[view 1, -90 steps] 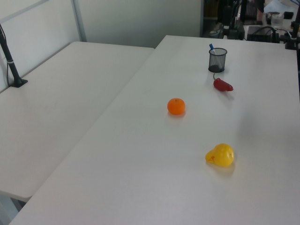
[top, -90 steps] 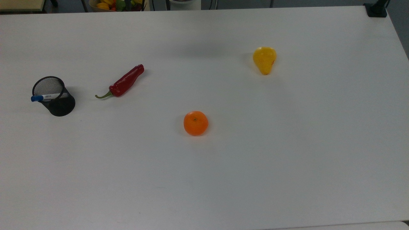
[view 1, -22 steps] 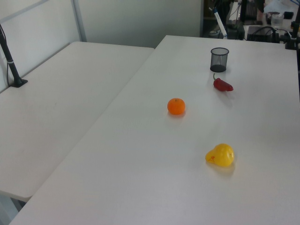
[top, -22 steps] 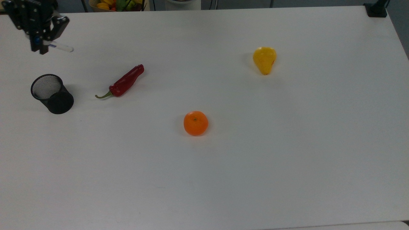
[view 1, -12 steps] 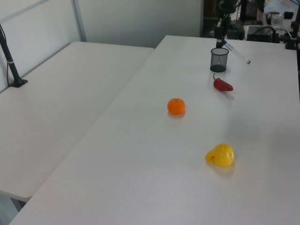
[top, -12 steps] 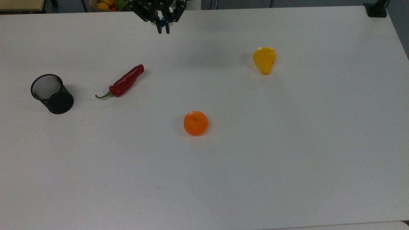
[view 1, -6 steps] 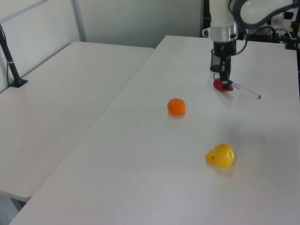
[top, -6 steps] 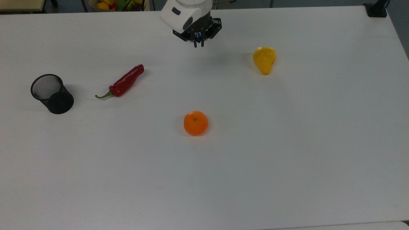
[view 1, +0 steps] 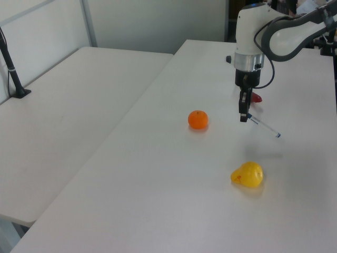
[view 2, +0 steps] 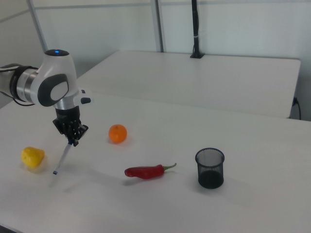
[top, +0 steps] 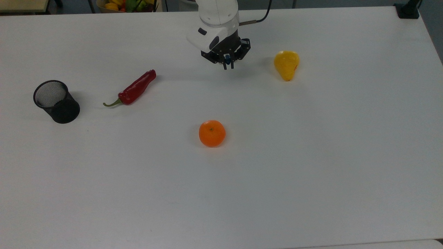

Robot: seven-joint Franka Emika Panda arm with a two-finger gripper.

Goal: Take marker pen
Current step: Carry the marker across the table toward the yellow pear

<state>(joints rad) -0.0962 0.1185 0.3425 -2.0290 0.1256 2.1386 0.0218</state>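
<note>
My gripper (top: 227, 65) is shut on the marker pen (view 1: 263, 127), a slim white barrel with blue ends. It holds the pen by its capped end. The barrel (view 2: 63, 156) slants down and away from the fingers, above the table. In the top view the gripper (view 1: 244, 118) hangs between the red chilli (top: 133, 89) and the yellow pear (top: 286, 64), and a spot of blue shows between the fingertips. In the right view the gripper (view 2: 72, 141) is left of the orange (view 2: 117, 133).
A black mesh pen cup (top: 55, 101) stands with nothing in it at the top view's left. The orange (top: 211, 133) lies mid-table. The pear (view 2: 32, 157) sits close beside the pen's low tip. A second white table (view 1: 68, 105) adjoins.
The pen, once in the mesh cup, is out of it and in my gripper. Over the last second the arm carried it to the top view's right and nearer, lowering toward the table.
</note>
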